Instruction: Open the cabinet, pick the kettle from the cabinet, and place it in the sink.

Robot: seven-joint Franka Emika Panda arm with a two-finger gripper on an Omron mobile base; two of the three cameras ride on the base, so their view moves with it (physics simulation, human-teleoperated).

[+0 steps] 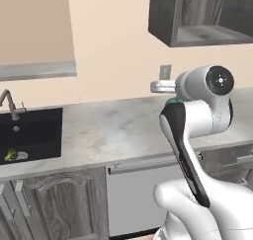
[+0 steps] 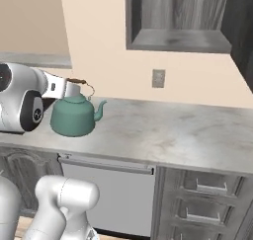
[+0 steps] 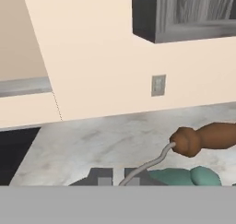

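You had the hand [image 2: 69, 88] clamped on the kettle [image 2: 74, 116] by its handle [image 3: 209, 138], carrying it along the desk [image 2: 168, 133] toward the sink [image 1: 34, 130].

You will find no readable text, label, brand, number or sign anywhere in these views. The kettle [image 2: 73, 116] carries no marking on its teal body, and the cabinet [image 2: 179, 18] shows only woodgrain. The wall outlet plate [image 2: 158, 78] is plain, with no lettering you can make out. The marble surface [image 2: 163, 130] bears only its veining, and the sink [image 1: 30, 135] is bare black. The round dark cap on the arm's joint [image 1: 219, 79] shows a small pale dot pattern, too small for you to read as a mark.
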